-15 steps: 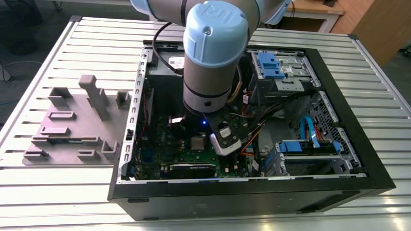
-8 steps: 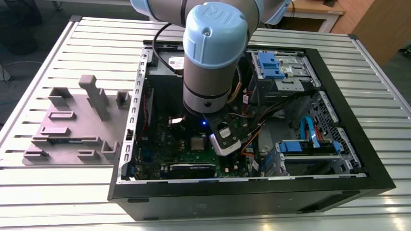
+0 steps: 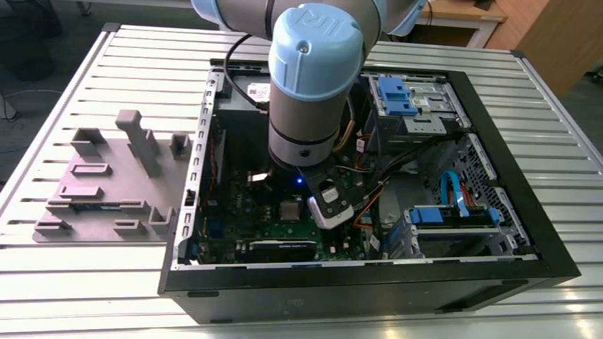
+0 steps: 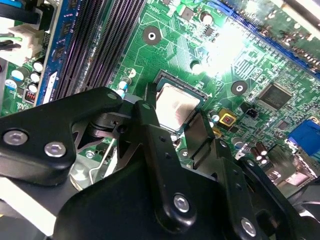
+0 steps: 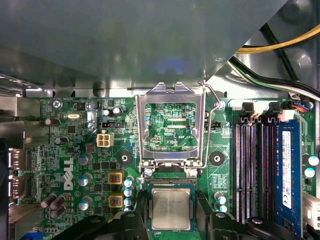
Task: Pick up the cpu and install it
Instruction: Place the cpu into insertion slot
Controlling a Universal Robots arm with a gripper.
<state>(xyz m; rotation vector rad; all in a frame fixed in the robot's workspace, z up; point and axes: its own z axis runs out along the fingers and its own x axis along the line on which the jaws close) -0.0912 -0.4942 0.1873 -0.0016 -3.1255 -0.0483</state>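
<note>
One small silver cpu lay flat inside the dark rim of the socket on the green motherboard. The tool stood directly above the chip and closely around it. Whether the tool was clamping the cpu or only stood just beside its edges, I could not tell.

Just beside the socket the silver metal frame was open, so that the board was seen through its window. A thin wire lever ran along one side of this frame. A memory stick stood in one of the long slots near the socket.

In the exterior view the arm reached down into the open black computer case, which rested on the slatted tabletop. The case contained the motherboard in its part toward the exterior view's left, with blue drive brackets and several cables toward the right and far side. On the tabletop, at the exterior view's left of the case, stood a grey holder with upright posts.
</note>
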